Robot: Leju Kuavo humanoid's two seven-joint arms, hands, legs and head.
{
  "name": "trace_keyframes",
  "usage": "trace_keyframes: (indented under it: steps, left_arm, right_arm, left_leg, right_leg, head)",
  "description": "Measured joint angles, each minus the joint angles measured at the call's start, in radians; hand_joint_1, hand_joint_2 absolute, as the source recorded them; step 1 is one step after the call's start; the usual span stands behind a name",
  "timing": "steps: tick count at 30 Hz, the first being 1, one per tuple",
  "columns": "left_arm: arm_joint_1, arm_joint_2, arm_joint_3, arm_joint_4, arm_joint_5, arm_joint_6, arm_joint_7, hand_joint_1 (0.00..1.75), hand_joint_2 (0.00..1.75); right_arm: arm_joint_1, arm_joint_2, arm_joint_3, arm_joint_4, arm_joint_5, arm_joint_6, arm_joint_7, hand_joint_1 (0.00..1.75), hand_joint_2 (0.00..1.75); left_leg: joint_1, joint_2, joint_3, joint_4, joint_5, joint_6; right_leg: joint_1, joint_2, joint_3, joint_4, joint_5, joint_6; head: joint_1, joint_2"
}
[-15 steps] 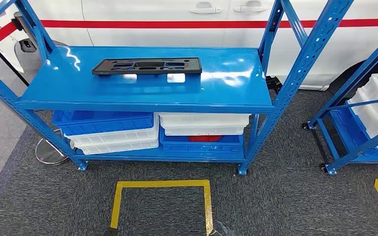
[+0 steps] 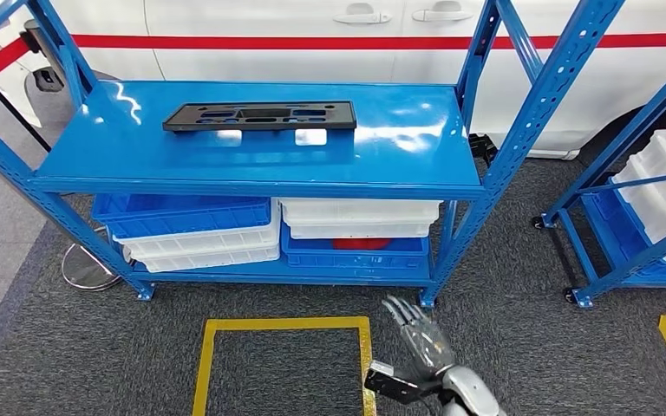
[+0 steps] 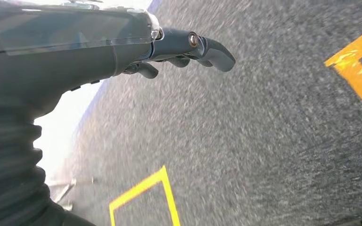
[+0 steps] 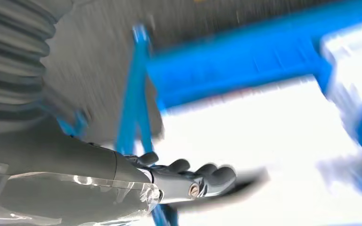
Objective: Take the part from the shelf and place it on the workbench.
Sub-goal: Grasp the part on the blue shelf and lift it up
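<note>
A: The fingers (image 2: 403,314) of the right hand (image 2: 422,338) are spread and hold nothing, low in front of the shelf (image 2: 399,169).

B: Sensible, since the black part (image 2: 259,115) lies flat on the top board, well apart from it.

A: The left hand (image 3: 179,47)?

B: Its wrist camera shows it over grey carpet (image 3: 264,141), fingers loosely apart, nothing in them (the right wrist picture is blurred).

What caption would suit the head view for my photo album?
Robot's open right hand rises over grey carpet toward a blue shelf where a flat black part lies.
</note>
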Motion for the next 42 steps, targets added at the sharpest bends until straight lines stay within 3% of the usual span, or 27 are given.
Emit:
trace_keyframes:
  steps: [3,6,11,15,20,26,27,29,30,31,33,35,42]
  left_arm:
    - [-0.001,0.0,-0.024,0.001,0.004,0.015,-0.004,0.0,1.75]
    - [-0.001,0.0,-0.029,0.001,0.026,0.027,-0.011,0.0,1.75]
    - [-0.001,-0.006,-0.024,0.001,0.074,0.043,-0.068,0.0,1.75]
    - [0.001,-0.014,0.003,0.001,0.119,0.055,-0.143,0.0,0.0]
    - [-0.006,-0.016,0.027,0.001,0.132,0.058,-0.173,0.0,0.0]
    - [-0.007,-0.016,0.037,0.001,0.136,0.058,-0.177,0.0,0.0]
    - [-0.007,-0.016,0.039,0.001,0.137,0.058,-0.177,0.0,0.0]
    - [-0.007,-0.016,0.043,0.001,0.138,0.058,-0.177,0.0,0.87]
    - [-0.007,-0.016,0.044,0.001,0.14,0.058,-0.18,0.0,1.31]
    - [-0.007,-0.016,0.046,0.001,0.145,0.059,-0.187,0.0,1.75]
    - [-0.008,-0.016,0.055,0.001,0.173,0.058,-0.216,0.0,0.87]
    - [-0.013,-0.018,0.082,0.001,0.226,0.046,-0.265,0.0,0.0]
    - [-0.022,-0.031,0.223,0.0,0.418,-0.061,-0.375,0.0,0.0]
  right_arm:
    - [-0.059,-0.115,-0.039,-0.164,-0.02,0.103,-0.017,0.0,1.75]
    - [-0.187,-0.215,-0.056,-0.273,-0.075,0.233,-0.034,0.0,1.75]
    - [-0.437,-0.292,-0.023,-0.332,-0.13,0.392,0.003,0.0,1.75]
    - [-0.639,-0.309,0.057,-0.29,-0.251,0.456,0.058,0.0,1.75]
    - [-0.789,-0.287,0.191,-0.181,-0.288,0.456,0.086,0.0,1.75]
    - [-0.831,-0.273,0.253,-0.13,-0.298,0.441,0.091,0.0,1.75]
    - [-0.833,-0.272,0.258,-0.125,-0.298,0.441,0.091,0.0,1.31]
    - [-0.837,-0.271,0.267,-0.117,-0.299,0.44,0.091,0.0,0.44]
    - [-0.839,-0.27,0.272,-0.114,-0.299,0.441,0.092,0.0,0.44]
    - [-0.842,-0.269,0.277,-0.111,-0.298,0.447,0.093,0.0,0.87]
    - [-0.85,-0.264,0.294,-0.101,-0.299,0.467,0.099,0.0,1.75]
    - [-0.858,-0.25,0.321,-0.077,-0.302,0.475,0.107,0.0,1.75]
    - [-0.865,-0.181,0.374,0.032,-0.303,0.403,0.117,0.0,1.75]
  left_leg:
    - [-0.003,0.0,-0.003,0.0,0.002,0.004]
    - [-0.005,0.001,-0.007,0.0,0.004,0.006]
    - [-0.007,0.001,-0.008,0.001,0.009,0.012]
    - [-0.007,-0.001,-0.014,0.001,0.013,0.012]
    - [-0.007,-0.002,-0.015,0.001,0.013,0.012]
    - [-0.008,-0.003,-0.017,0.002,0.013,0.013]
    - [-0.008,-0.003,-0.017,0.002,0.013,0.013]
    - [-0.008,-0.003,-0.017,0.002,0.013,0.013]
    - [-0.008,-0.003,-0.017,0.002,0.013,0.013]
    - [-0.008,-0.003,-0.017,0.002,0.013,0.013]
    - [-0.008,-0.003,-0.018,0.002,0.013,0.013]
    - [-0.008,-0.003,-0.017,0.002,0.013,0.013]
    - [-0.008,-0.003,-0.018,0.003,0.014,0.013]
  right_leg:
    - [-0.001,0.0,-0.001,0.0,0.002,0.004]
    - [-0.003,0.003,-0.003,0.0,0.005,0.008]
    - [-0.005,0.002,-0.007,0.0,0.009,0.012]
    - [-0.006,0.001,-0.012,0.0,0.012,0.013]
    - [-0.006,0.0,-0.013,0.0,0.012,0.013]
    - [-0.006,-0.002,-0.014,0.0,0.012,0.013]
    - [-0.006,-0.002,-0.014,0.0,0.012,0.013]
    - [-0.006,-0.002,-0.014,0.0,0.012,0.013]
    - [-0.006,-0.002,-0.014,-0.001,0.012,0.013]
    - [-0.006,-0.002,-0.014,-0.001,0.012,0.013]
    - [-0.006,-0.002,-0.014,-0.001,0.012,0.013]
    - [-0.006,-0.002,-0.015,-0.001,0.012,0.013]
    - [-0.006,-0.003,-0.015,-0.001,0.013,0.013]
  head:
    - [0.0,0.0]
    - [0.0,0.0]
    - [0.0,0.0]
    - [0.0,0.0]
    - [0.0,0.0]
    - [0.0,0.0]
    - [0.0,0.0]
    - [0.0,0.0]
    - [0.0,0.0]
    - [0.0,0.0]
    - [0.0,0.0]
    - [0.0,0.0]
    - [0.0,0.0]
